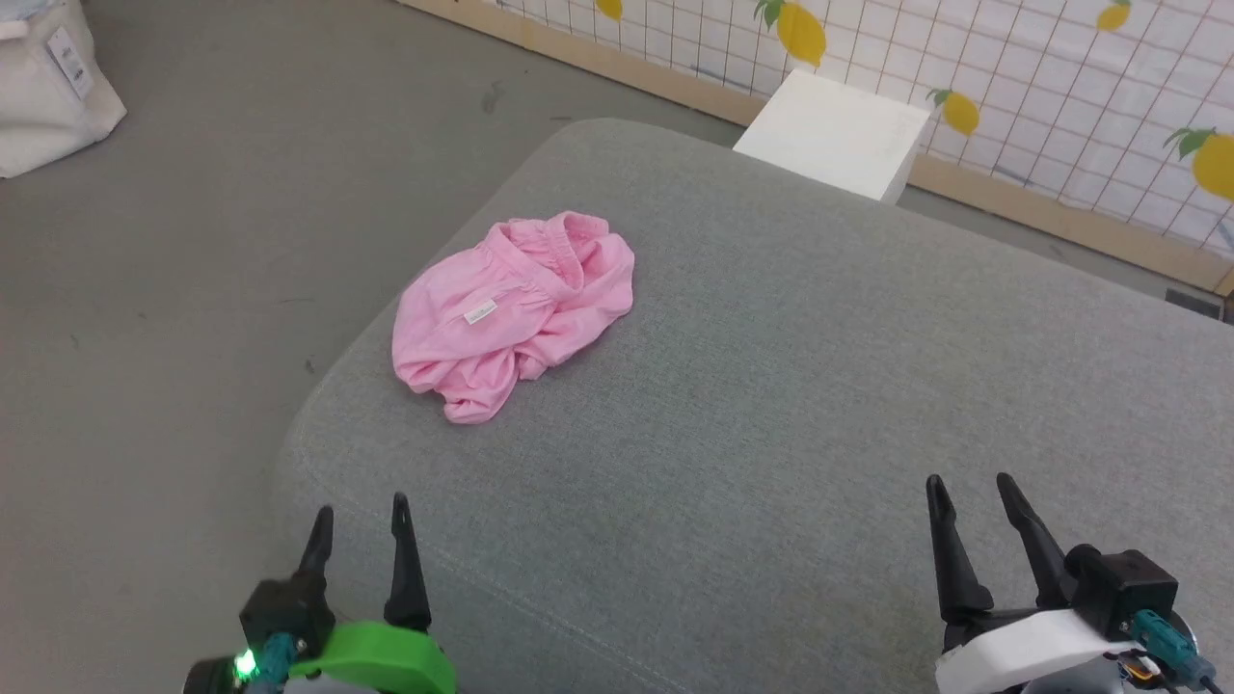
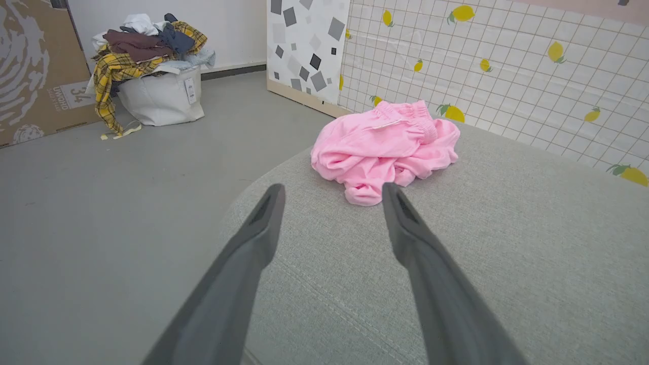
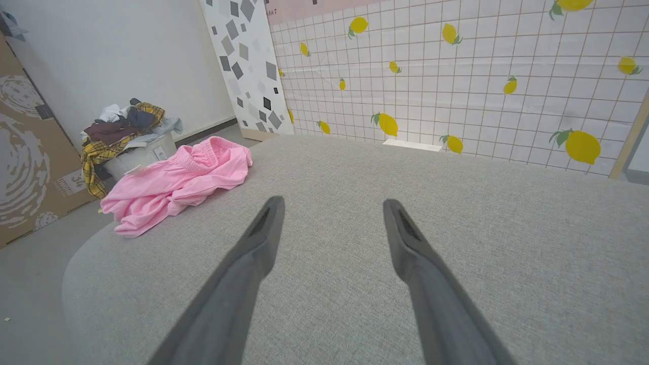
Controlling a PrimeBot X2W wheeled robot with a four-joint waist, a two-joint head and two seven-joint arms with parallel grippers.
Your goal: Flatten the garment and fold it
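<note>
left tool (image 1: 361, 505) at 7 o'clock, right tool (image 1: 969, 479) at 5 o'clock, both spread wide, empty, at near edge of grey cushion (image 1: 771, 386). garment (image 1: 511, 313) crumpled at 11 o'clock, near cushion's left edge, white label (image 1: 479, 311) up. white box (image 1: 834, 135) beyond at 1 o'clock.

The right gripper (image 3: 332, 203) points across the middle of the grey cushion (image 3: 481, 238), its two dark fingers spread wide with nothing between them. The garment (image 3: 177, 180) lies crumpled on the cushion's far left corner, its waistband bunched and a small white label showing. Beyond that corner stands a basket (image 3: 142, 154) heaped with clothes, beside a cardboard box (image 3: 30, 152). Behind the cushion's far edge runs a lemon-print wall (image 3: 456, 76).
</note>
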